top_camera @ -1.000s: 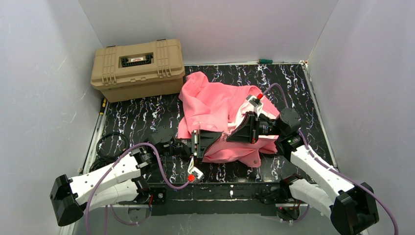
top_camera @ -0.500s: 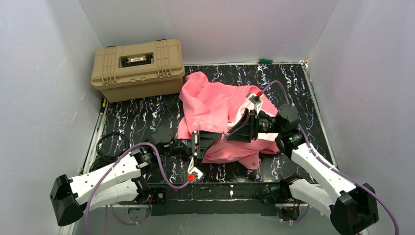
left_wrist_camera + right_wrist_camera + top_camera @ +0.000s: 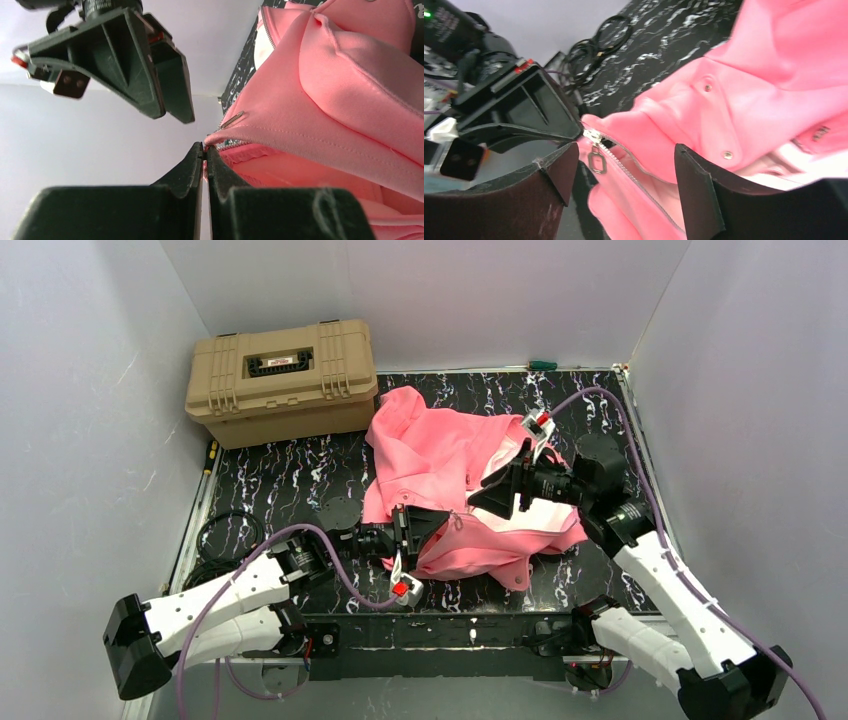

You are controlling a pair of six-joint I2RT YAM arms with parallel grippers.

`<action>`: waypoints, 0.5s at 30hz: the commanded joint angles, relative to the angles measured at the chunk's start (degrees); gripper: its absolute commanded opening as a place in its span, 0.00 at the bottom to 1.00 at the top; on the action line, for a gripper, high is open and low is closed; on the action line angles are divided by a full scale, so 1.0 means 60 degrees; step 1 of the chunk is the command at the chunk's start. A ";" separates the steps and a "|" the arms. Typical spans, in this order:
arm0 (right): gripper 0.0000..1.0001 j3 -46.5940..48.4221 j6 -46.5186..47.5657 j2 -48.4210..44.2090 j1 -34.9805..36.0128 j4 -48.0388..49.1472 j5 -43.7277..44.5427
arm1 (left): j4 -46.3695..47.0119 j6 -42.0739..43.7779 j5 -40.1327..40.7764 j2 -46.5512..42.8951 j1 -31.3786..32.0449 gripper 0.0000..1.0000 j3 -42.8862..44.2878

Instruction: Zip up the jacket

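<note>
The salmon-pink jacket (image 3: 440,455) lies crumpled on the black marbled table (image 3: 290,480), pale lining showing at its right. My left gripper (image 3: 418,527) is shut on the jacket's front edge at the zipper's lower end (image 3: 215,137), holding it raised. In the right wrist view the metal zipper pull (image 3: 596,161) hangs free just below the left gripper (image 3: 580,131), with zipper teeth (image 3: 639,182) running down from it. My right gripper (image 3: 624,155) is open, its fingers astride the zipper line and touching nothing. From above, the right gripper (image 3: 483,496) hovers just right of the left one.
A tan hard case (image 3: 282,378) stands at the back left, beside the jacket's hood. Black cables (image 3: 225,535) coil at the table's left edge. A green-handled tool (image 3: 542,364) lies along the back wall. White walls enclose three sides.
The right gripper has opened wide and moved a little toward the back of the table. The left gripper stays shut on the jacket's edge, shifted slightly.
</note>
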State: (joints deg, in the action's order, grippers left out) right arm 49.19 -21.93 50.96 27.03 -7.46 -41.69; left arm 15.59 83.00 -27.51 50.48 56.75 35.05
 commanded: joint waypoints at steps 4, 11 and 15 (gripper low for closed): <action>0.71 0.0130 0.1242 -0.0716 0.0732 -0.1377 0.2359 | 0.0008 -0.1016 0.0776 -0.0019 0.0024 0.00 0.0531; 0.69 0.0067 0.1227 -0.0728 0.2494 -0.1379 0.3720 | 0.0008 -0.1170 0.0908 0.0197 0.0015 0.00 0.0654; 0.65 -0.0107 0.1224 -0.0670 0.3353 -0.1049 0.4546 | 0.0008 -0.1228 0.0976 0.0274 0.0005 0.00 0.0709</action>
State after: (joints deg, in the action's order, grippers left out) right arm 49.06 -15.70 46.89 43.42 -16.16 -21.56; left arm 14.96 77.01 -22.50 52.23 56.75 36.73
